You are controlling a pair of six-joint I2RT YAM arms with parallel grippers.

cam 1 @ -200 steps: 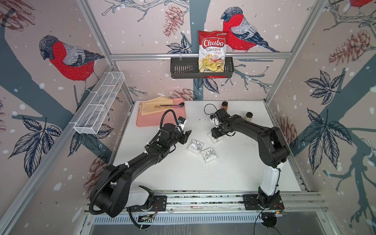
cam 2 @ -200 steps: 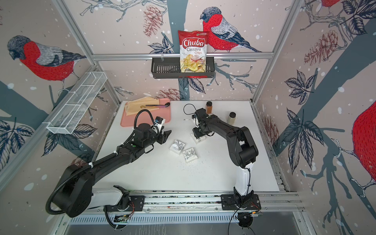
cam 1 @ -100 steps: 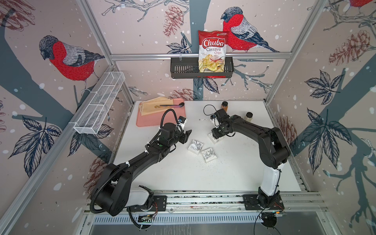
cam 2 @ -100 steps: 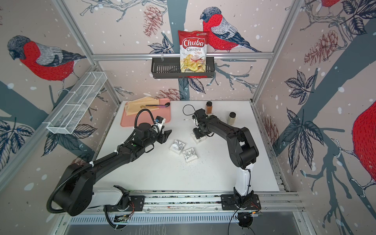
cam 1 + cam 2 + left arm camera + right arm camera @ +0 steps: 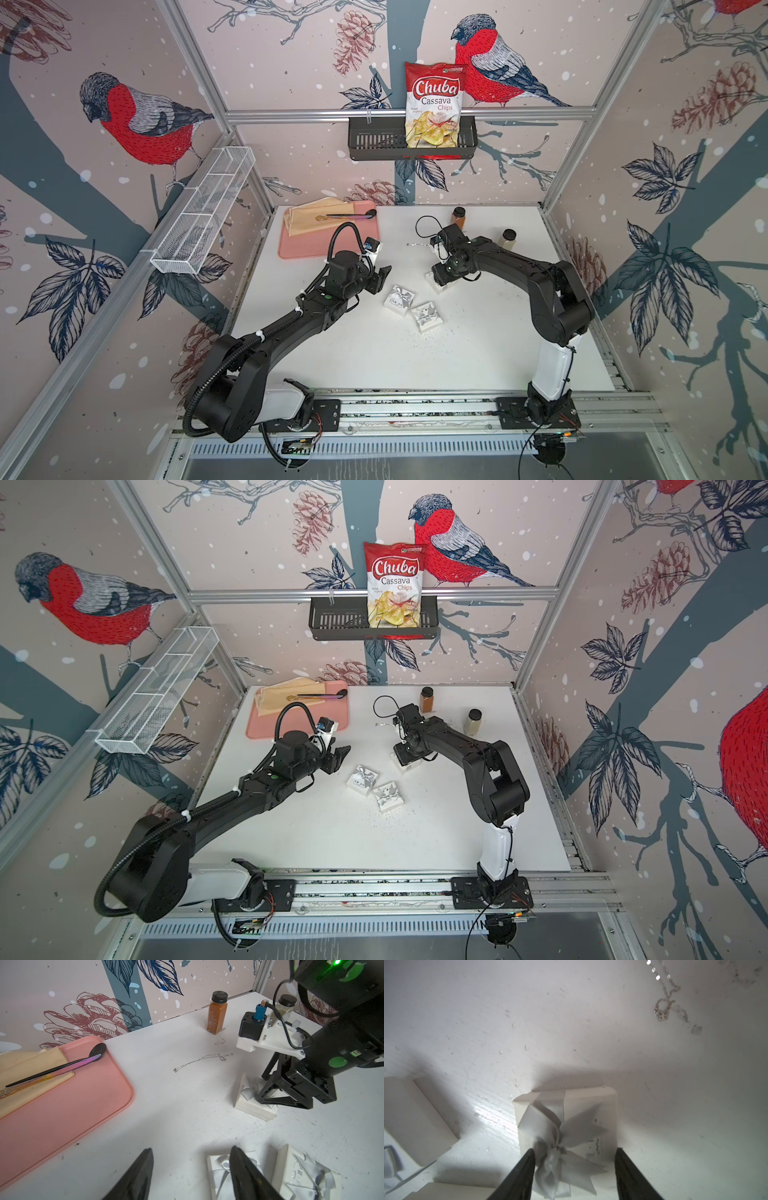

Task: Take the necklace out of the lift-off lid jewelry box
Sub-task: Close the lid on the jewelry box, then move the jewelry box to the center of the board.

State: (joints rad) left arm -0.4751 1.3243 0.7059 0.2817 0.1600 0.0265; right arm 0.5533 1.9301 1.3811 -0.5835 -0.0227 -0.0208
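Necklace point(image 5: 203, 1059) was lying loose on the far tabletop point(image 5: 166, 1115), thin and hard to spot. Right jaws straddled a bow-topped box point(image 5: 591, 1101), couldn't tell if they actually pinched it. Left jaws hung wide open, empty.

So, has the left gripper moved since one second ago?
No. The left gripper is at the same spot as before, just off the near corner of the pink tray, with its jaws open.
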